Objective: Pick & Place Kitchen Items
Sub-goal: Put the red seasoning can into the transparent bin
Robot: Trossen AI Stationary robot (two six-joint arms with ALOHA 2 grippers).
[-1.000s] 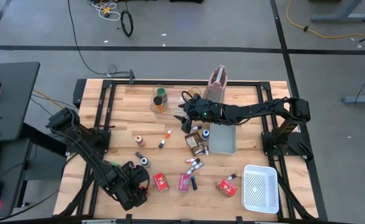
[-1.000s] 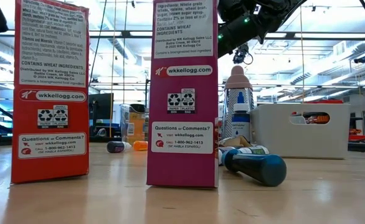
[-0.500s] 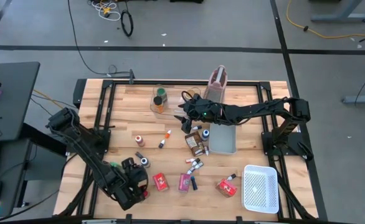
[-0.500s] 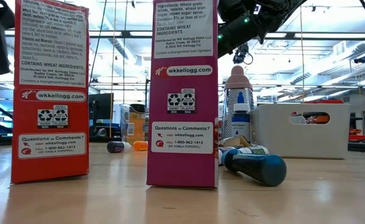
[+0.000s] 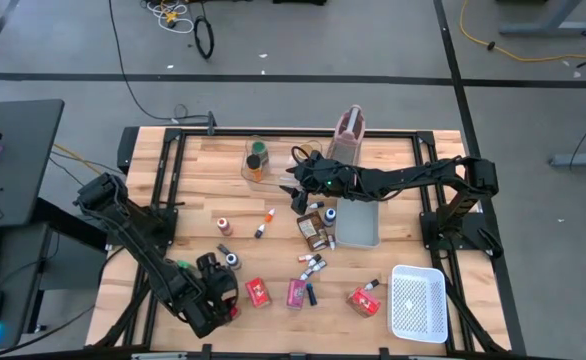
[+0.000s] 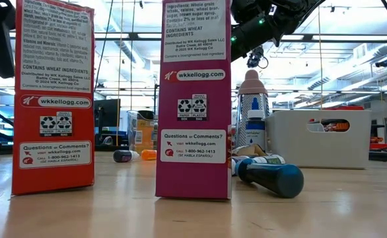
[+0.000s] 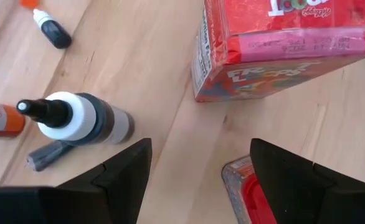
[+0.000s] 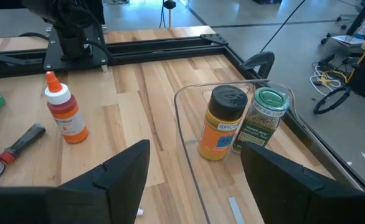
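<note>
Your left gripper (image 7: 198, 180) hung part open and empty over the wooden counter (image 5: 193, 200), with the small red-lidded clear jar (image 7: 241, 193) just beside it, nearer than the red cardboard cereal packet (image 7: 282, 43).

Matt wood table (image 5: 203, 190); glossy cardboard box (image 7: 282, 43); clear plastic bin (image 8: 189, 99).

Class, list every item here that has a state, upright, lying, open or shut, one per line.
Red cereal box: upright.
Pink cereal box: upright.
Dark blue-capped bottle: lying.
Orange spice jar: upright in clear bin.
Green-lidded jar: upright.
Left gripper: open.
Right gripper: open.
</note>
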